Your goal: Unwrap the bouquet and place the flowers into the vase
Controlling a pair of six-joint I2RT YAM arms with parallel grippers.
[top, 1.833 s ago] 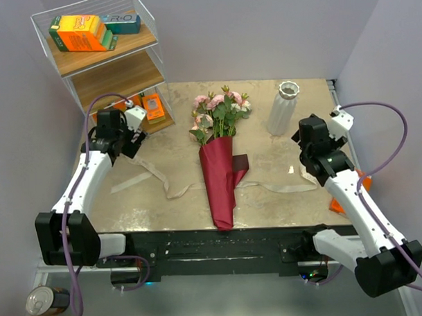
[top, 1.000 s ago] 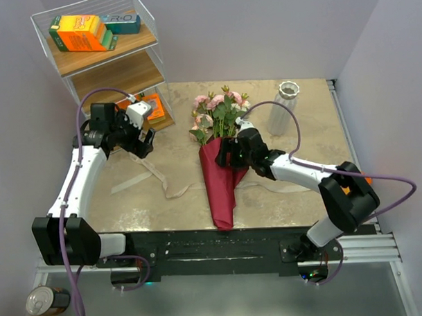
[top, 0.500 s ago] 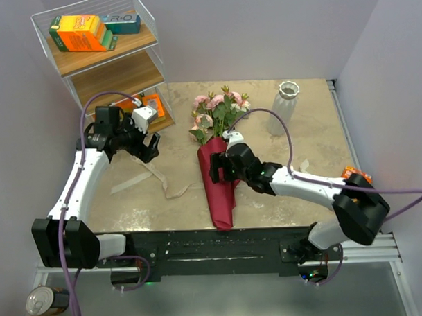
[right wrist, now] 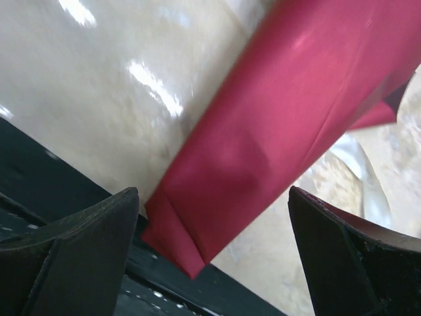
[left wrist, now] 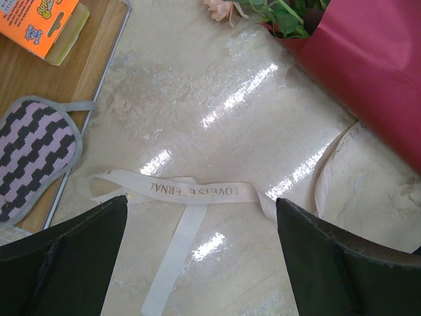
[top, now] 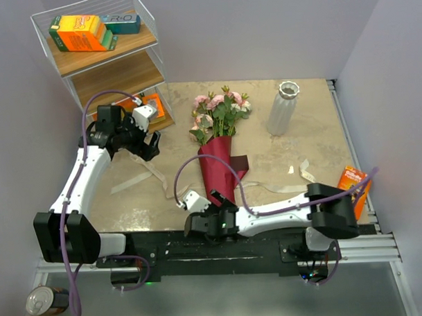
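Bouquet (top: 222, 173) tip lies below the right end effector (right wrist: 212, 197), spread wide, gripping nothing.

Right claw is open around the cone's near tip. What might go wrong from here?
The tip of the bouquet lies at the near edge of the table; a tug by the right claw may drag it off.
The flowers sit inside the paper, so pulling the tip may haul everything along instead of unwrapping.
The loose ribbon under the open left claw may snag.

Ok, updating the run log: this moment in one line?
bouquet: wrapped; right gripper: open at its near tip; left gripper: open above ribbon; vase: upright, no flowers
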